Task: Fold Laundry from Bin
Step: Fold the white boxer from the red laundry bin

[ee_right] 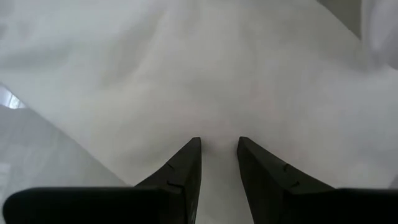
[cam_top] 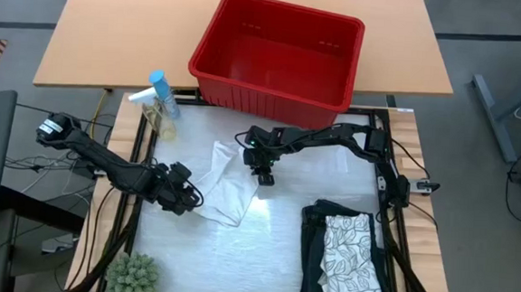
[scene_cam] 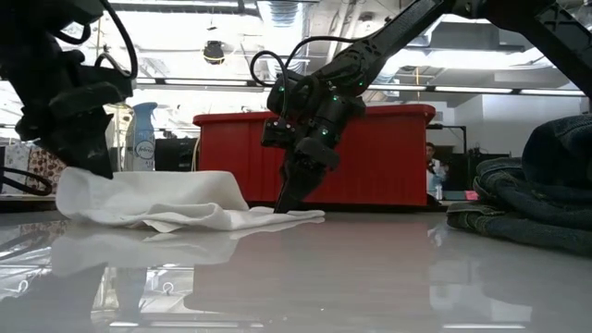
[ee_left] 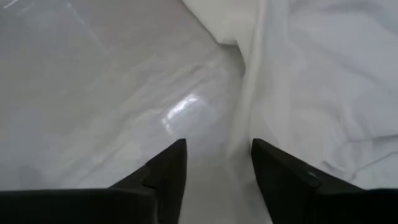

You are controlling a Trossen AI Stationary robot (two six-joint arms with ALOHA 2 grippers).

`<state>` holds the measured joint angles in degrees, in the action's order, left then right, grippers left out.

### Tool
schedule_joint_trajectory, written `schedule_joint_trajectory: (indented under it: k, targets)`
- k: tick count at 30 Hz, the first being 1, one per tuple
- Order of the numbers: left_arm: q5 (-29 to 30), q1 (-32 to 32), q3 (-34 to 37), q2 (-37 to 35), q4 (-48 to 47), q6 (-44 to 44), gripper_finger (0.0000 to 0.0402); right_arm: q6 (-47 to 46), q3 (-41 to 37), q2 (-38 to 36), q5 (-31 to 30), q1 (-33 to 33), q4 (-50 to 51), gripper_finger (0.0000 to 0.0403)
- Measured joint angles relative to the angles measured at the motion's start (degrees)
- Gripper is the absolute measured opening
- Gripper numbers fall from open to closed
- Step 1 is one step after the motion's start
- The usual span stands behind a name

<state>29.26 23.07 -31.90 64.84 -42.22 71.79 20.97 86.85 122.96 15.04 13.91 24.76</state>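
Close up in the wrist views, two dark fingers [ee_right: 186, 168] of the right pincer [cam_top: 263, 175] are pressing down on the small whitish cloth [cam_top: 224, 187], a narrow gap showing between them; whether any fabric is pinched in that gap I cannot tell. That pincer is working the cloth's edge nearest the bin [cam_top: 280, 52], tip down on the desk [cam_top: 272, 255], about the middle of it.

Over on the other side, the left pincer [cam_top: 183, 198] is sitting at the cloth's opposite edge, toward the desk's left side. Its fingers [ee_left: 165, 174] are standing apart with a fold of white fabric running up between them, so it looks partly open around the hem, not clearly clamped.

Between the two, the cloth is lying rumpled, bunched high by the left pincer and trailing flat toward the right one. It is looking light, limp and thin, likely to slide on this glossy surface, so corners and hems should be the places to take hold, both ends pulled taut together.

Further out, the leaf-patterned cloth [cam_top: 351, 258] is resting on the dark garment [cam_top: 324, 215] at the desk's front right corner, and the red bin is standing empty beyond the back edge.
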Motion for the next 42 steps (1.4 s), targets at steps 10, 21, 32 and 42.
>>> schedule_joint_trajectory:
  k: [10,21,32,42]
  targets:
    - [-0.8,0.0,0.0,0.0,1.49,-0.36,0.0011,0.43,0.01,-1.26,-0.01,0.24,-1.52,0.0132]
    - [-0.02,0.0,0.0,0.0,0.77,-0.69,0.0002,4.06,3.74,-2.76,-0.96,0.83,-0.95,0.0134]
    - [0.02,0.0,0.0,0.0,0.75,-0.63,0.0,14.05,5.57,-2.8,-9.19,-1.46,-9.88,0.0212]
    - [0.54,0.0,-0.02,-0.01,0.72,-0.55,0.0,18.49,5.49,-1.57,-9.17,-1.31,-9.95,0.0208]
